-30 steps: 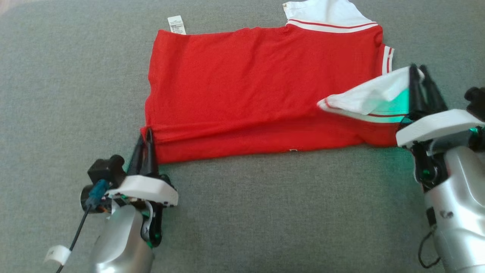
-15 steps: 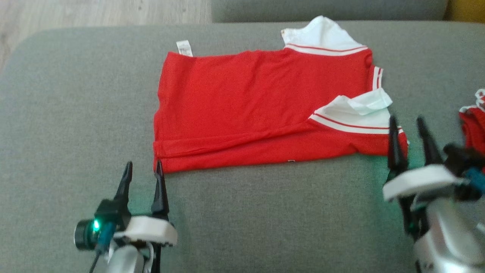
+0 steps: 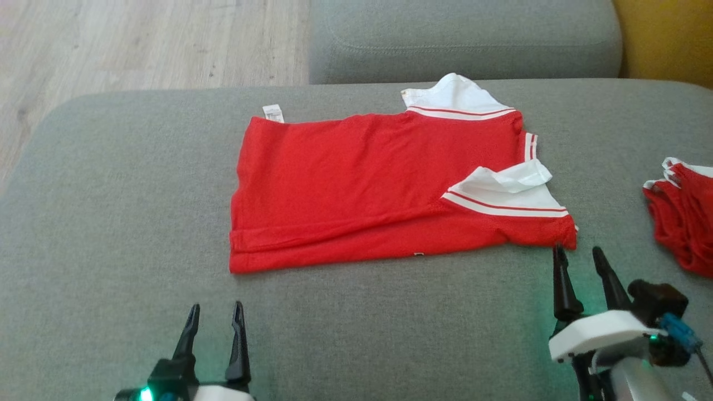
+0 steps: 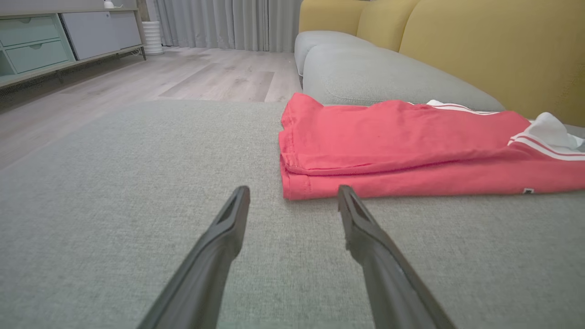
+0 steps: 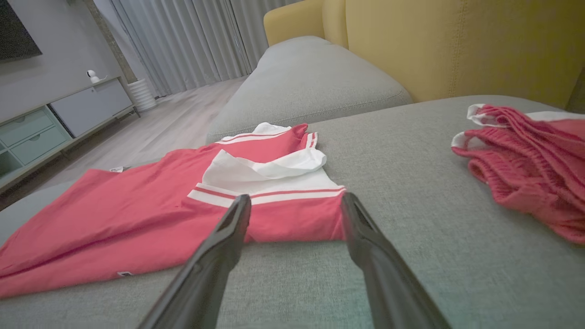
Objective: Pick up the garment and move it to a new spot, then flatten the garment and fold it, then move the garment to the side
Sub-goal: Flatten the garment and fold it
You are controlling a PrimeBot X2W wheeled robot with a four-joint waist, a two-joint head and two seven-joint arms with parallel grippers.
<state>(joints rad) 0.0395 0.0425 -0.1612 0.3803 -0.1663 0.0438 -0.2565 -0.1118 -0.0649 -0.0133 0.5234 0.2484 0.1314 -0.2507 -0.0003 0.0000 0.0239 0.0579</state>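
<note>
Red white-trimmed cotton shirt (image 3: 356,184) lies folded lengthwise mid grey fabric sofa seat (image 3: 111,223); we judge folding underway. Left gripper (image 3: 216,304) and right gripper (image 3: 576,249) sit by its near corners, jaws open, empty; next we need fresh grips for a cross fold.

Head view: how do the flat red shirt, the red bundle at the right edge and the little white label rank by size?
1. flat red shirt, by far the largest
2. red bundle, though the picture's edge cuts it off
3. white label, clearly the smallest
</note>
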